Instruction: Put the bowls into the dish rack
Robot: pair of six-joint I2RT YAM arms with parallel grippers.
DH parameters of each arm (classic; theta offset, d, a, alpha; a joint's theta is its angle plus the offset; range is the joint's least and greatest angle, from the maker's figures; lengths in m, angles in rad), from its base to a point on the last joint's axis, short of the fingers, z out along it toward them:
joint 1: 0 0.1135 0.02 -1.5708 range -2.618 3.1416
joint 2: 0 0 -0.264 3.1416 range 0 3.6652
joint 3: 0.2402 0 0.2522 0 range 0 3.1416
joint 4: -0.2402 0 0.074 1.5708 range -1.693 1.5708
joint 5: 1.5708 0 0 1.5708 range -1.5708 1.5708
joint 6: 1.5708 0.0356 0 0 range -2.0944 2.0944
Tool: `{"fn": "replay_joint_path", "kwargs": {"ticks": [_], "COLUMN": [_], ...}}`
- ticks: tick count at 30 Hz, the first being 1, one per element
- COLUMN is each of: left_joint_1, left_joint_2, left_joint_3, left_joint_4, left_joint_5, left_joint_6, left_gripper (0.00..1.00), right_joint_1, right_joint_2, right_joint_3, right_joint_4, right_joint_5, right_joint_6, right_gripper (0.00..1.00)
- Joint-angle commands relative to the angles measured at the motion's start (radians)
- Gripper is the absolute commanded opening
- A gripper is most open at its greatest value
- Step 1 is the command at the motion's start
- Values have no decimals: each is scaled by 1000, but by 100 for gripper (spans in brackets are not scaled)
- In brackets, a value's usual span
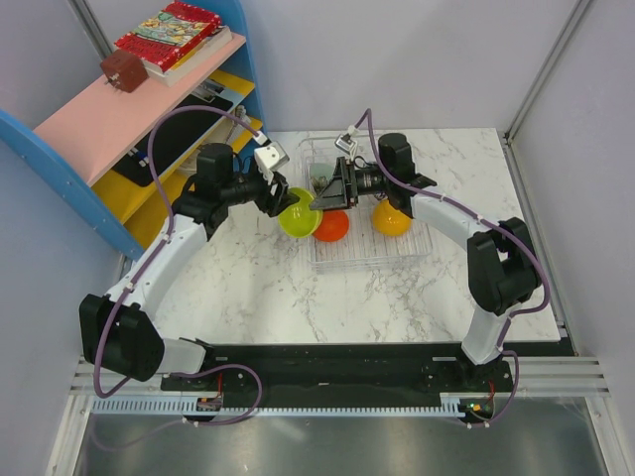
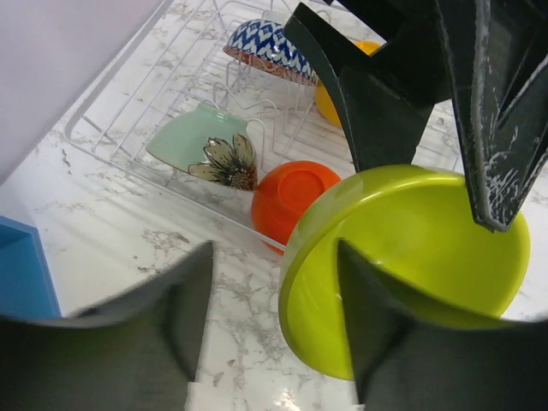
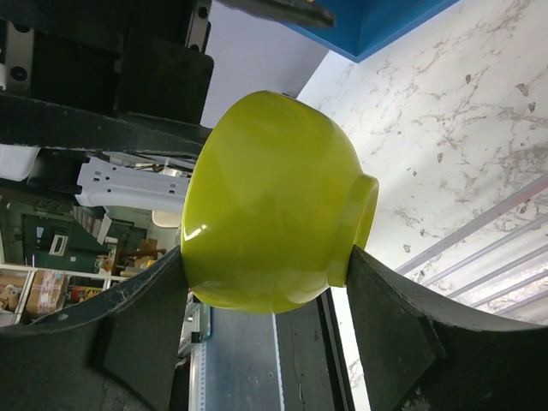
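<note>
The yellow-green bowl (image 1: 296, 219) hangs tilted just left of the clear dish rack (image 1: 367, 260). My right gripper (image 1: 319, 198) is shut on it; in the right wrist view the bowl (image 3: 274, 201) is clamped between both fingers of the gripper (image 3: 267, 255). My left gripper (image 1: 281, 203) is open: in its wrist view one finger (image 2: 385, 342) sits inside the bowl (image 2: 411, 248), the other (image 2: 171, 325) stands apart. The red-orange bowl (image 2: 295, 193), the pale green brown-patterned bowl (image 2: 201, 145), the blue-and-white bowl (image 2: 265, 47) and the orange-yellow bowl (image 1: 391, 219) sit in the rack (image 2: 128, 111).
The blue-and-pink shelf unit (image 1: 129, 119) stands at the far left with a book (image 1: 169, 35) on top. White marble table (image 1: 258, 278) lies in front of the rack. Only the right arm crosses over the rack's left side.
</note>
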Motion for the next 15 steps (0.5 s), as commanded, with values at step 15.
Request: {"fn": "replay_joint_path", "kwargs": {"ticks": [15], "left_joint_1": [361], "left_joint_2": [-180], "left_joint_3": [-160], "left_joint_4": [-43], "left_joint_5": [193], "left_joint_6": [-43], "left_gripper": [100], "right_joint_1": [-7], "right_joint_2": [-155], "right_joint_3": [231], "right_joint_4": [-730], "right_joint_5": [471], "right_joint_6": [-658], "right_gripper": [0]}}
